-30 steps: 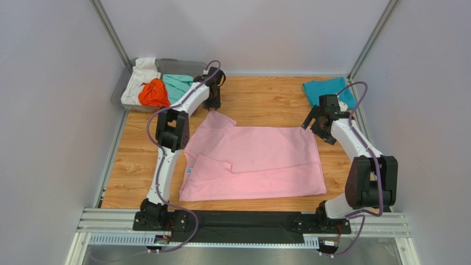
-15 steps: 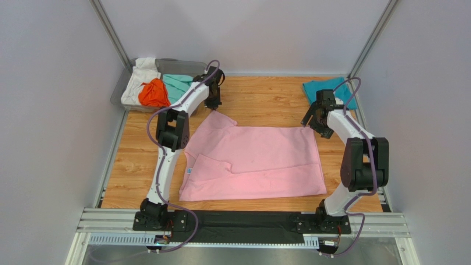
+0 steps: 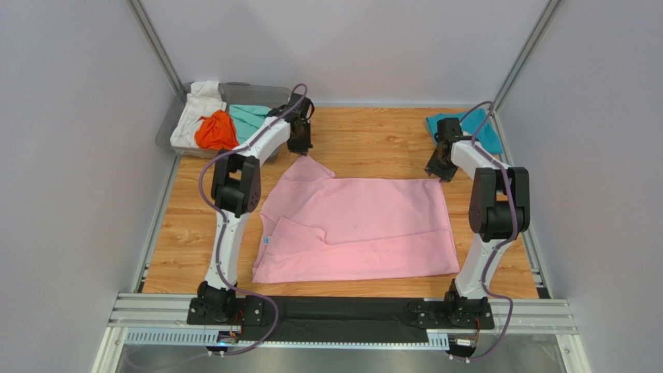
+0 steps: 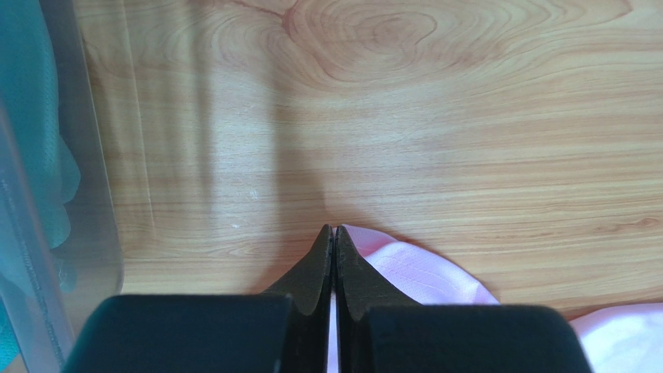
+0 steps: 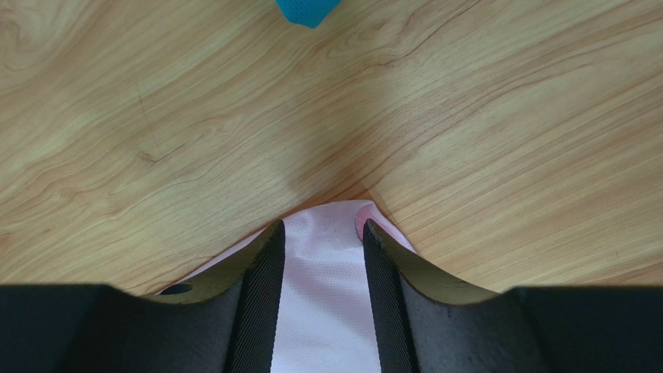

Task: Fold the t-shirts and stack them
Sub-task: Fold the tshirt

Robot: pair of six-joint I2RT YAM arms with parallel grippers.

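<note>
The pink t-shirt (image 3: 358, 225) is laid flat on the worktop (image 3: 373, 140). The left pincer (image 4: 333, 233) is pressed together, seemingly onto its edge. The right pincer (image 5: 323, 229) is held spread, with a pink corner framed between its fingers (image 5: 264, 264).

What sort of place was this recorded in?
Probably a lab robot cell, not a home: plain grey panel walls, a wood-grain table on an aluminium frame, a pink t-shirt spread out, and a bin of others.
</note>
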